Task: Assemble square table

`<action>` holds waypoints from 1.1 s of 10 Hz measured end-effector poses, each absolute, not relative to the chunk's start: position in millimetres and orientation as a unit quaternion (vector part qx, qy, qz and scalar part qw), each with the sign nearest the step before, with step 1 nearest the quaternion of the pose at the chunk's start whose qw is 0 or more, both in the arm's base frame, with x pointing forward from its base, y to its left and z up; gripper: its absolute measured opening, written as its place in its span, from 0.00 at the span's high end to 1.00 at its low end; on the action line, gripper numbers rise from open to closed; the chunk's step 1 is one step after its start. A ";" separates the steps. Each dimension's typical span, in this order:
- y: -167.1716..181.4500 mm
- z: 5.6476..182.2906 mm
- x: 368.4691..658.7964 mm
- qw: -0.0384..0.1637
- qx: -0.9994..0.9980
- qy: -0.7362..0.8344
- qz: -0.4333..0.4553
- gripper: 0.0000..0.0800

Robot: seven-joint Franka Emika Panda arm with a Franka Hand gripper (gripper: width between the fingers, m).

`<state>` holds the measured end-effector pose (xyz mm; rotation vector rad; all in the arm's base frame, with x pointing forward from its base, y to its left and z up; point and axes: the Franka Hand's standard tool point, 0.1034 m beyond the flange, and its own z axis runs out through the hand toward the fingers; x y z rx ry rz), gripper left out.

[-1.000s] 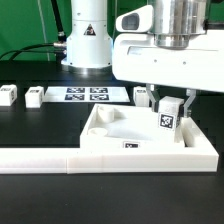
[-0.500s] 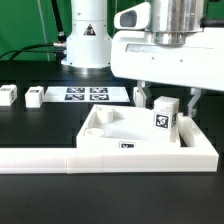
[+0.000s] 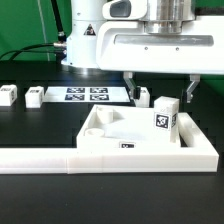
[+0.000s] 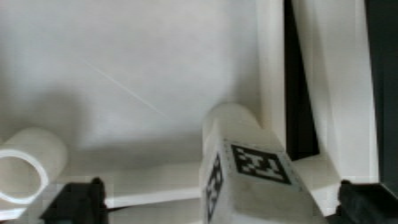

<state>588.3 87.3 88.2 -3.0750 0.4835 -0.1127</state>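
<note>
Rising end effector (image 3: 160,90), freed leg (image 3: 165,117)

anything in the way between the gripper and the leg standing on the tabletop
Nothing visible. The open gripper hangs above the upright leg, which stands in a corner of the tabletop, with only open air between them.

Exterior view: taken low, across the tabletop (image 3: 125,128) toward the arm's base (image 3: 88,42), at moderate range. Wrist view: directed steeply downward, very close. Shared by both: the upright leg (image 4: 249,150) at one tabletop corner.
</note>
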 end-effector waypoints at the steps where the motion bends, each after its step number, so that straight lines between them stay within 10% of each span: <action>1: 87.1 87.4 588.2 0.013 -0.987 0.156 -0.036 0.19; 11: 84.4 89.3 580.3 0.010 -0.998 0.028 -0.058 0.19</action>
